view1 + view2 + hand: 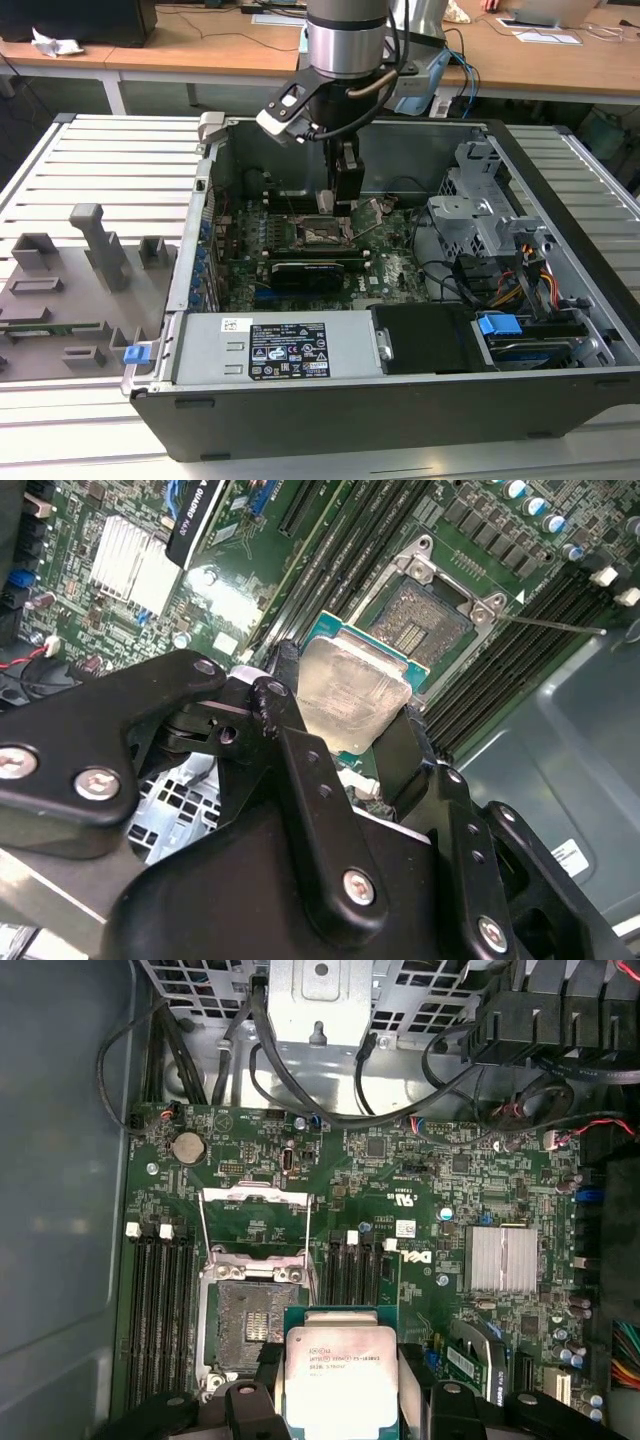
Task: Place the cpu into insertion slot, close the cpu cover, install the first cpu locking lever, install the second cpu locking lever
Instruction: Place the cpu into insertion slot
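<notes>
The gripper [340, 192] hangs inside the open computer case [350, 420], over the green circuit board [400, 265]. Its fingers [405, 755] are clenched on the cpu [355, 692], one on each of two opposite edges. In both wrist views the dull silver top of the cpu faces the camera, with a green rim showing around the metal. The cpu is held clear of the circuit board, just beside the insertion slot [248, 1318] and not in it. The insertion slot is uncovered, and its pin field is exposed inside the black frame in both wrist views. The cpu cover [256, 1196] stands swung open on the side of the insertion slot toward the coin battery [187, 1145]. In the second wrist view a thin metal rod [560, 626] runs out from a corner of the insertion slot across the memory slots [520, 660]. Memory slots flank the insertion slot on two opposite sides. The finned heat sink [503, 1258] lies well apart from the insertion slot, beyond one bank of memory slots. In the exterior view the insertion slot lies at 6 o'clock from the gripper, directly beneath it. The long black card [315, 270] lies at 6 o'clock from the insertion slot, and the power supply box [270, 350] is farther along the same line. The metal drive cage [480, 210] stands at 3 o'clock from the gripper. At 9 o'clock from the computer case, a grey fixture plate [60, 290] lies on the slatted counter [120, 150]. A blue clip [137, 353] sits at the near corner of the computer case.
</notes>
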You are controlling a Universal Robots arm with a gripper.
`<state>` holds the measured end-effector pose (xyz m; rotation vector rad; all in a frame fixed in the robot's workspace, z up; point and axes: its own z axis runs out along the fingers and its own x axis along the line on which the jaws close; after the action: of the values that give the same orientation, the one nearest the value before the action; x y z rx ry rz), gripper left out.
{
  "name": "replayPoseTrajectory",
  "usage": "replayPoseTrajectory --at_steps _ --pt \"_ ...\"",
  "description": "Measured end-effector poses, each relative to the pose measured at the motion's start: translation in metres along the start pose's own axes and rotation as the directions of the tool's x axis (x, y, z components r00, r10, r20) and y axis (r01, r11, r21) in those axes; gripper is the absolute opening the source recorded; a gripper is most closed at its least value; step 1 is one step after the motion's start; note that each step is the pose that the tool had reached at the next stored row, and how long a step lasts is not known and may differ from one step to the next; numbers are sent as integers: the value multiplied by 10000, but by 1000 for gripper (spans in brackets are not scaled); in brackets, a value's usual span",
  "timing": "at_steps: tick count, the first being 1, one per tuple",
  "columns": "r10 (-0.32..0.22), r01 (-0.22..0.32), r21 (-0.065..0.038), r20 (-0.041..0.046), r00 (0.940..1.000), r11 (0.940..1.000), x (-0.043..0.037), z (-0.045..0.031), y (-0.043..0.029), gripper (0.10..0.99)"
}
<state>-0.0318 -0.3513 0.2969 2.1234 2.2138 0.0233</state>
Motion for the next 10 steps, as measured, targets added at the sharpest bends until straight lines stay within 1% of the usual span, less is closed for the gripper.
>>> replayPoseTrajectory --at_steps 2,5,10 --pt "0 0 0 0 10000 10000 0 11 -1 541" --pt "1 -1 0 0 10000 10000 4 95 -6 541" --pt "0 0 0 0 10000 10000 6 130 -8 541"
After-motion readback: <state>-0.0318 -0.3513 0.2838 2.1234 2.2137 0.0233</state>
